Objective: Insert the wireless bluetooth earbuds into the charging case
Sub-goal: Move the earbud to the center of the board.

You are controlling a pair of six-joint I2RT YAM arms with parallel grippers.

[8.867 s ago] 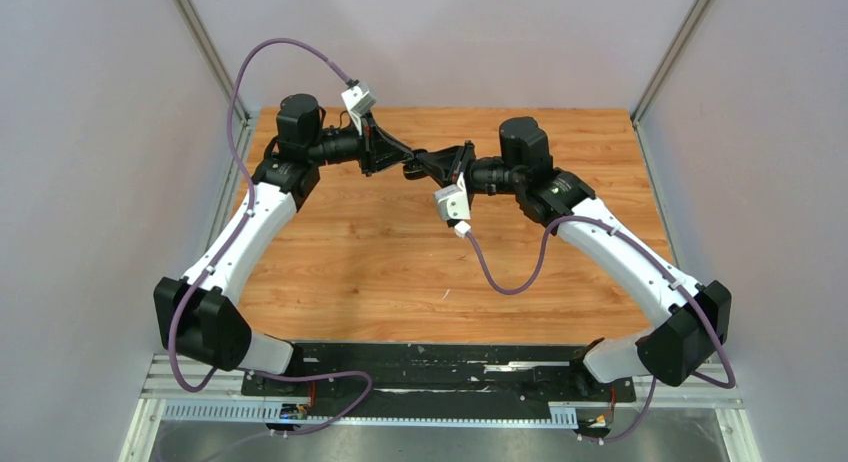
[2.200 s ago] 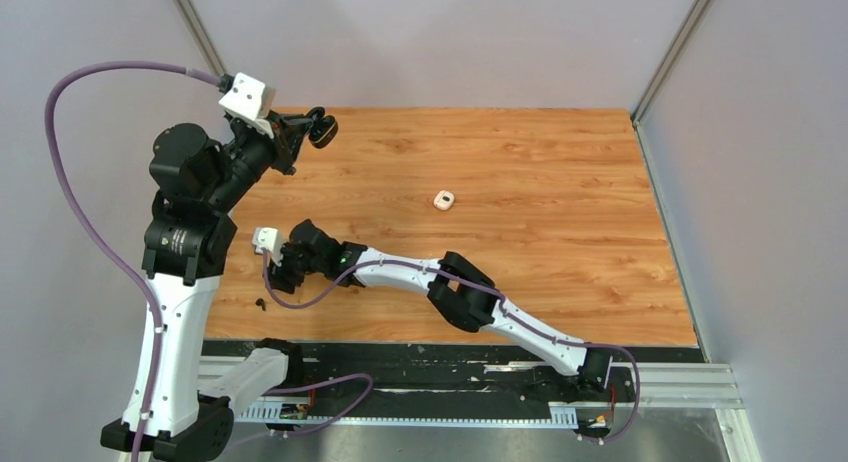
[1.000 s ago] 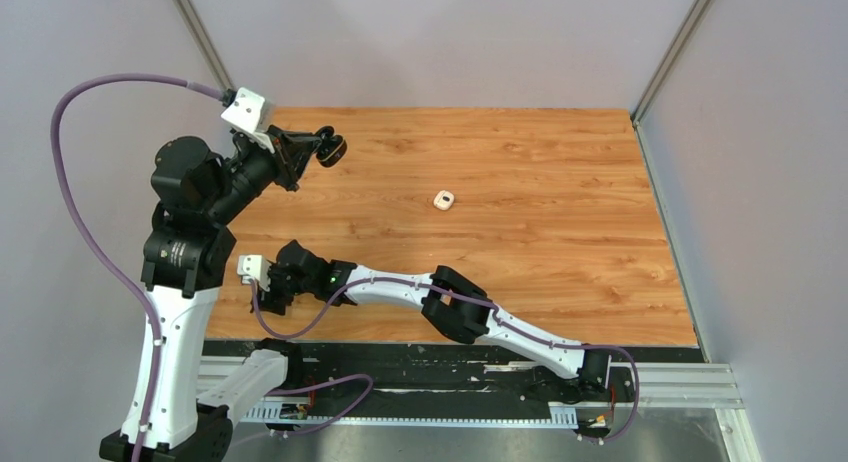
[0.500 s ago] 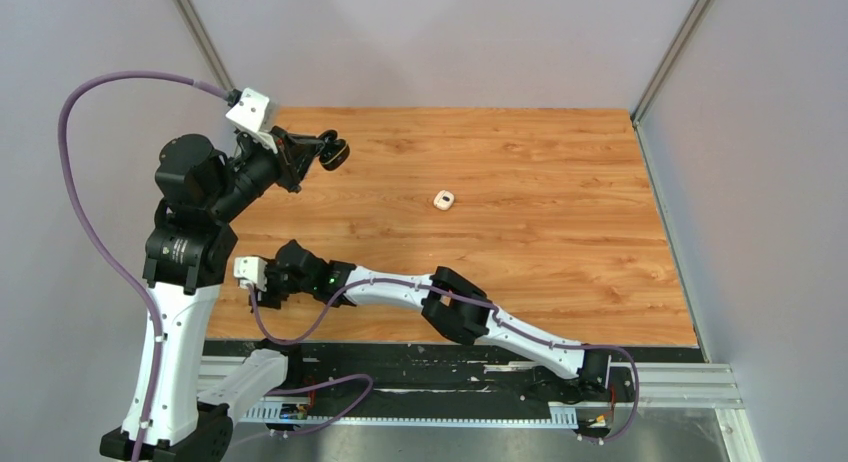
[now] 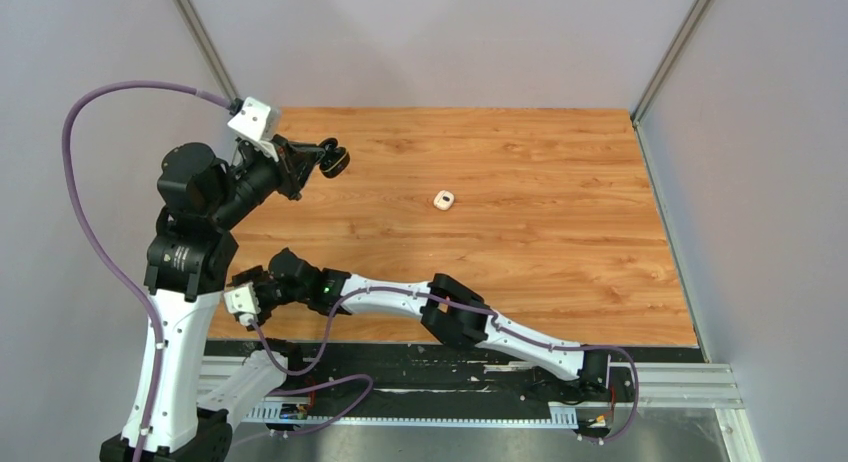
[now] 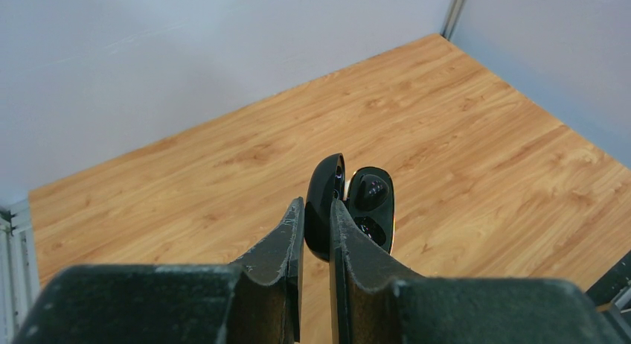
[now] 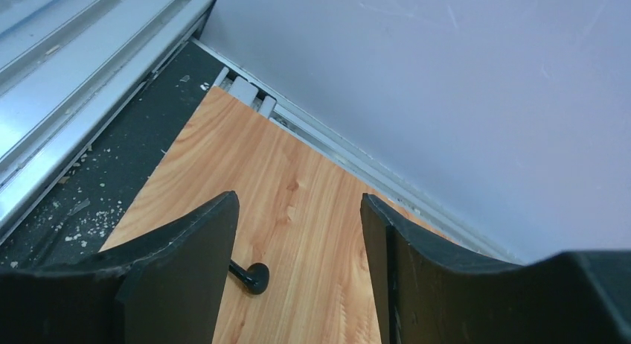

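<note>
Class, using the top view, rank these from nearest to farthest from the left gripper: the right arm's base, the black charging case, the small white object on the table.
1. black charging case: clamped in the left gripper itself, far left.
2. small white object: lying mid-way across the table, to the gripper's right.
3. right arm's base: at the near edge, right side.

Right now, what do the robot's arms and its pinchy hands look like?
The left arm and right arm have smooth white shells and chunky black joints. A purple cable runs along each, and each wrist carries a small white box. The left gripper and right gripper each have two dark, scuffed, tapering fingers.
</note>
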